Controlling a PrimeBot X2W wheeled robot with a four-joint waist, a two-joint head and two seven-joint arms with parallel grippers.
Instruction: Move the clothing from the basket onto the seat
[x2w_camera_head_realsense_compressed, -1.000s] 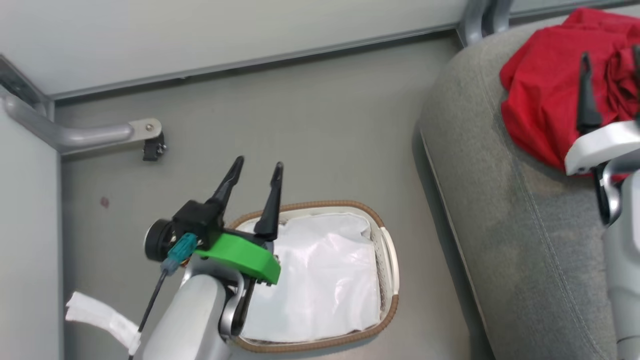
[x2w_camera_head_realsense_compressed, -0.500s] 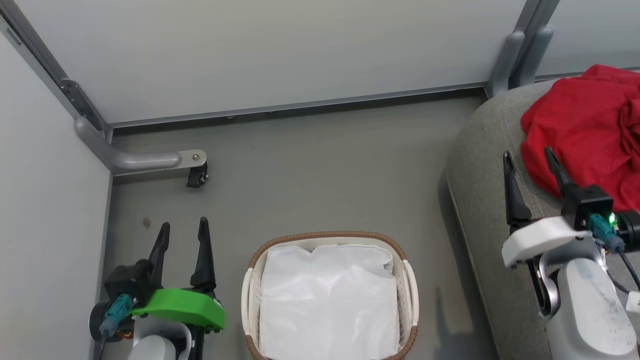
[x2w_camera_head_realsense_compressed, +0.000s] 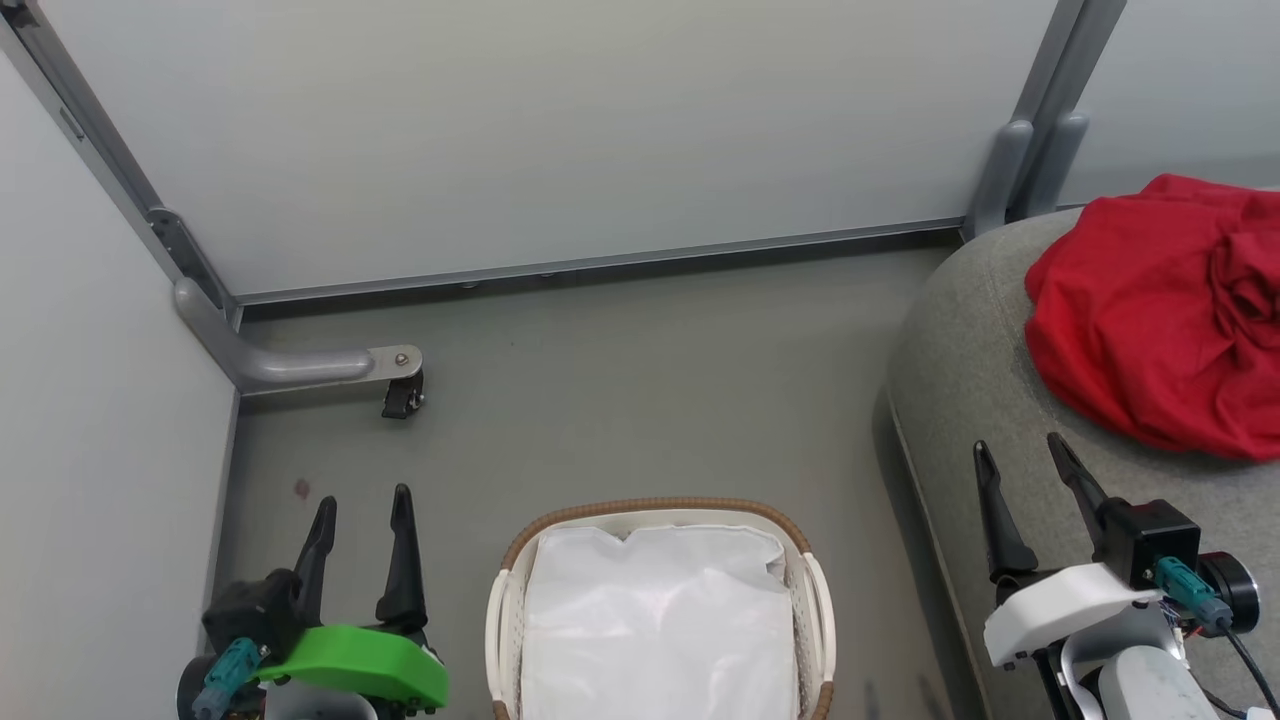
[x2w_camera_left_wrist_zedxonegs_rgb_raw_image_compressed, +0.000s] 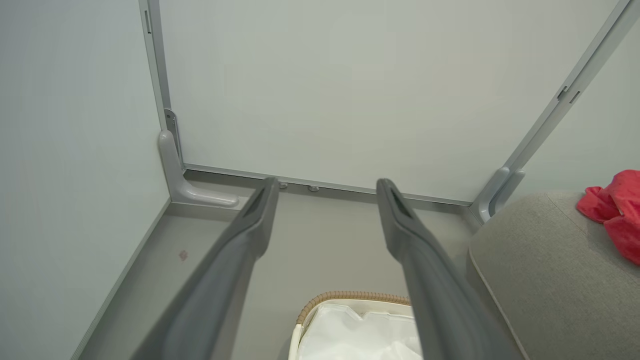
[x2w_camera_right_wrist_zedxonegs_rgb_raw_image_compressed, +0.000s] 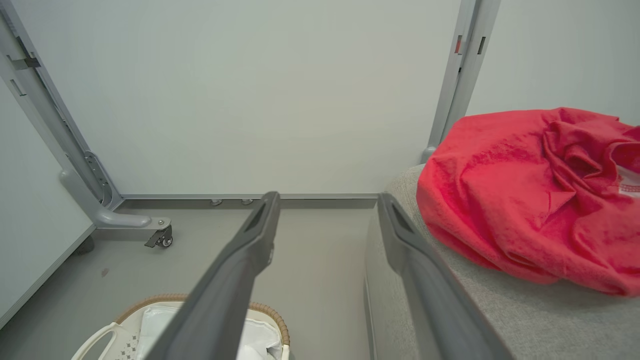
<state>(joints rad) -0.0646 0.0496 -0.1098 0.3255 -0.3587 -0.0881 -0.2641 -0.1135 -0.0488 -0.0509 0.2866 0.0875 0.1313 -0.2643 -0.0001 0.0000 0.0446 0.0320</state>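
Here the left gripper hangs above the floor at the lower left of the head view, just off the basket's left side. Its two dark fingers point away from the robot and stand wide apart, with nothing between them. In its own wrist view bare floor, the foot of the wall panel and part of the basket show in the gap between the fingers.

The right gripper is spread just as wide and carries nothing. It sits over the seat, just inside that cushion's left edge, and its fingertips stop short of the clothing without touching it.

The basket stands on the floor between the two grippers, close to the seat's left edge with a narrow strip of floor between them. A crumpled white liner lies inside it, below the brown rim.

The clothing is a bunched red heap on the seat, toward its far edge and just right of the rounded far-left corner. In the right wrist view a little white fabric shows among the folds at the heap's right side.

Farther out, a grey bracket leg with a small black caster rests on the floor near its far-left corner, where two pale wall panels meet. A small reddish spot marks the floor just beyond the left gripper's fingertips.
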